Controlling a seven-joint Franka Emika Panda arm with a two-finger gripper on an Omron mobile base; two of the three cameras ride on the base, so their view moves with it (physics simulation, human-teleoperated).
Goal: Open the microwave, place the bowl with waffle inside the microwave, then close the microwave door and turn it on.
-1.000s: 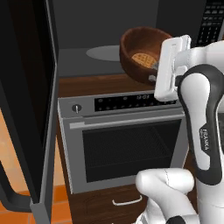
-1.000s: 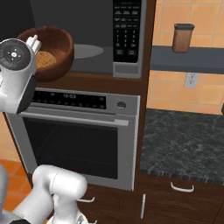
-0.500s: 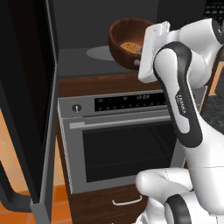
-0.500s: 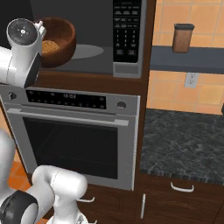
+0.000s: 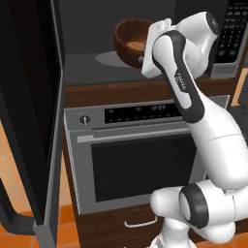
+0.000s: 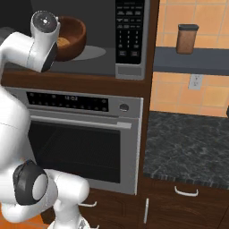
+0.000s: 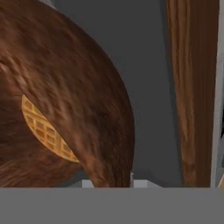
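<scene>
The microwave (image 5: 145,29) stands open, its door (image 5: 29,97) swung out to the left with the black handle (image 5: 9,208) low down. Inside the cavity, just above the round grey turntable (image 5: 109,59), hangs the dark-brown bowl (image 5: 128,38). The waffle (image 5: 134,46) lies in it. My gripper (image 5: 147,48) is shut on the bowl's near rim, its grey fingertips showing there. From the right base view the bowl (image 6: 74,33) sits behind the hand, left of the keypad (image 6: 129,31). Up close, the bowl (image 7: 65,87) and waffle (image 7: 43,127) show against the grey cavity floor.
A steel oven (image 5: 140,164) with a bar handle sits right under the microwave. To the right are a dark stone counter (image 6: 188,147) and a shelf holding a brown canister (image 6: 187,39). The open door blocks the left side.
The arm has carried the bowl up and deeper into the microwave cavity, over the turntable. The grip on the bowl is unchanged.
</scene>
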